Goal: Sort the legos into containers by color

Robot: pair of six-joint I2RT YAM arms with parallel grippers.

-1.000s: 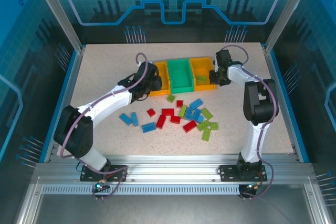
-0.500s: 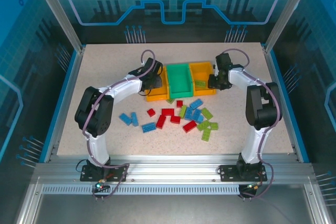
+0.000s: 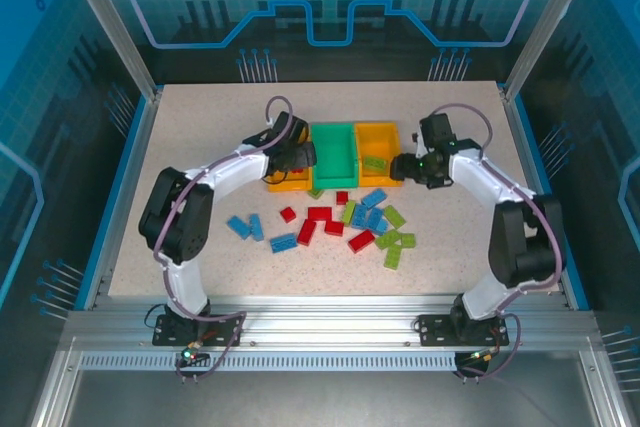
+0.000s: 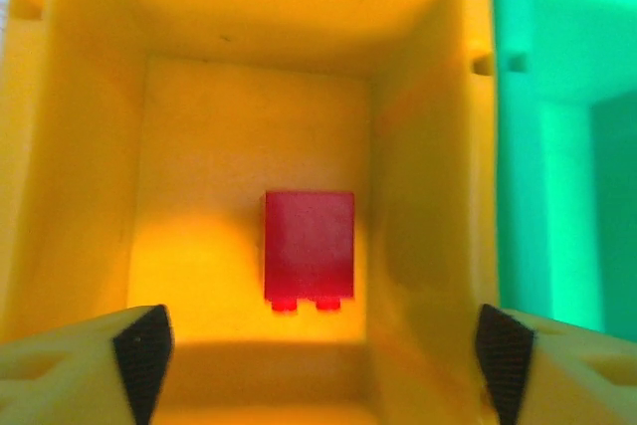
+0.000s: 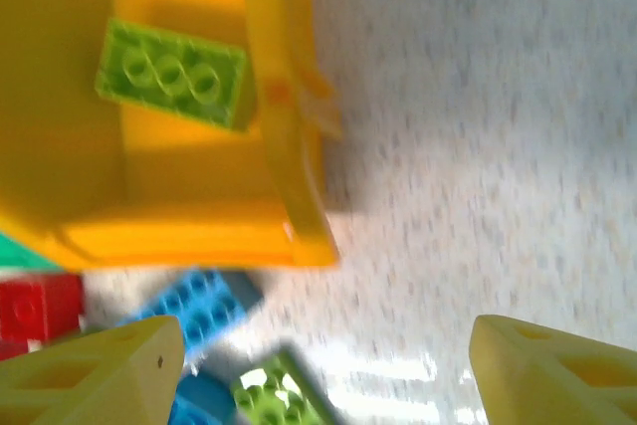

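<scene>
Both spread: left gripper [image 4: 318, 360] over 1 red brick [image 4: 309, 246] walled inside left bin [image 4: 428, 146]; right gripper [image 5: 318, 365] at right bin's [image 5: 284, 126] 4 o'clock corner.

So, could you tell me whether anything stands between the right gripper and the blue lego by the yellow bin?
Nothing visible does. The right gripper is open beside a corner of the right yellow bin, and the blue lego lies uncovered just beyond one fingertip.

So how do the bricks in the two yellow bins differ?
The red brick in the left yellow bin looks squarish; the green brick in the right yellow bin is longer. The red brick shows a smooth face, studs at one edge; the green brick shows its hollow underside. Both lie loose on bin floors.
</scene>
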